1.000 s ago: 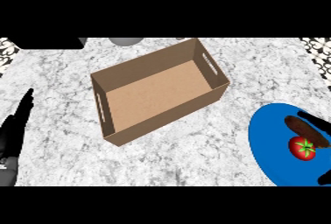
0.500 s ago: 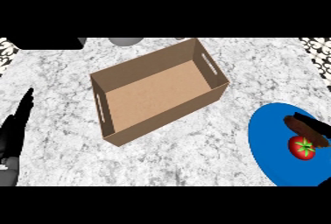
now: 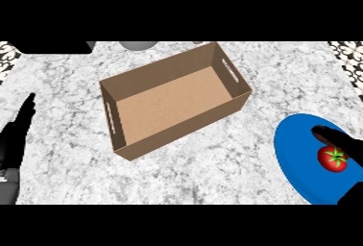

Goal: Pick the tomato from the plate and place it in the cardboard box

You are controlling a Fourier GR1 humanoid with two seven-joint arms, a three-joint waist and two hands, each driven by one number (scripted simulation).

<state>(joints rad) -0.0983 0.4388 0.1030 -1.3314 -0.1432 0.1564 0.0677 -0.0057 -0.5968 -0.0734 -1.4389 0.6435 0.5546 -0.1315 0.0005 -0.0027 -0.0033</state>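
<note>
A red tomato (image 3: pixel 333 159) with a green stem lies on the blue plate (image 3: pixel 297 158) at the right edge of the counter. My right hand (image 3: pixel 339 140) reaches in from the right. Its dark fingers lie just above and behind the tomato, and the thumb (image 3: pixel 352 197) shows lower down, apart from it. Nothing is curled round the tomato. The open cardboard box (image 3: pixel 174 103) stands in the middle of the counter, tilted, with nothing inside. My left hand (image 3: pixel 16 137) rests at the left edge, fingers straight.
A grey round object (image 3: pixel 138 45) and a dark block (image 3: pixel 53 46) sit at the counter's far edge. Patterned wall shows at both upper corners. Bare marble lies between the box and the plate.
My right hand's fingers have crept slightly left over the plate, closer round the tomato. The tomato, the box and my left hand have stayed put.
</note>
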